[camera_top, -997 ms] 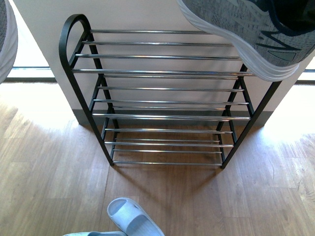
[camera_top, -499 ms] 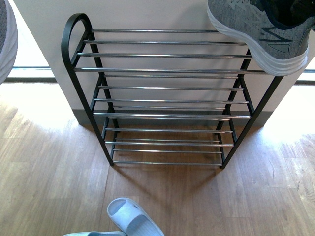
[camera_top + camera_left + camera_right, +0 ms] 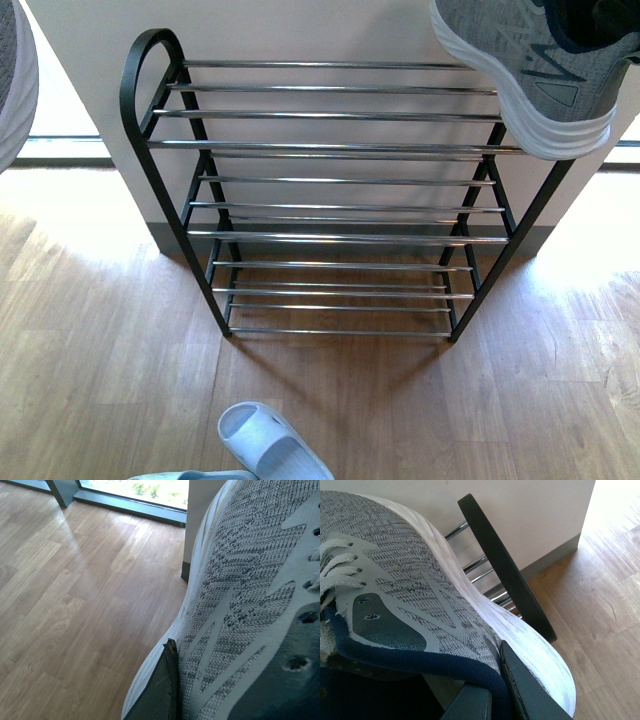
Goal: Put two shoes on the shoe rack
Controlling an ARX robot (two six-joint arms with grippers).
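One tall shoe rack [image 3: 330, 145] with a black frame and chrome rods stands against the wall [image 3: 300, 25] on a wooden floor [image 3: 110, 360], and none of its shelves hold anything yet.

The right sneaker [image 3: 535, 70], grey knit with a thick white sole, hangs in the air over the right end of the top shelf. Its sole faces down toward the rods. Its length slants across the corner, toe toward the wall and heel toward the robot. The right pincer [image 3: 492, 690] is clamped on its dark collar, with one finger [image 3: 530, 697] lying flat against the white sole. The open shelf lies below and to the left of this shoe, so the right arm is the nearer one for the coming placement.

The left sneaker [image 3: 12, 80] shows only as a sliver at the left edge, well apart from the rack. The left pincer [image 3: 175, 690] appears closed on it, though only one finger [image 3: 160, 695] shows.

A pale slide [image 3: 270, 440] lies on the floor in front of the rack.

Compared with a second ago, the right sneaker has drawn rightward and now covers less of the top shelf. Nothing else has moved.
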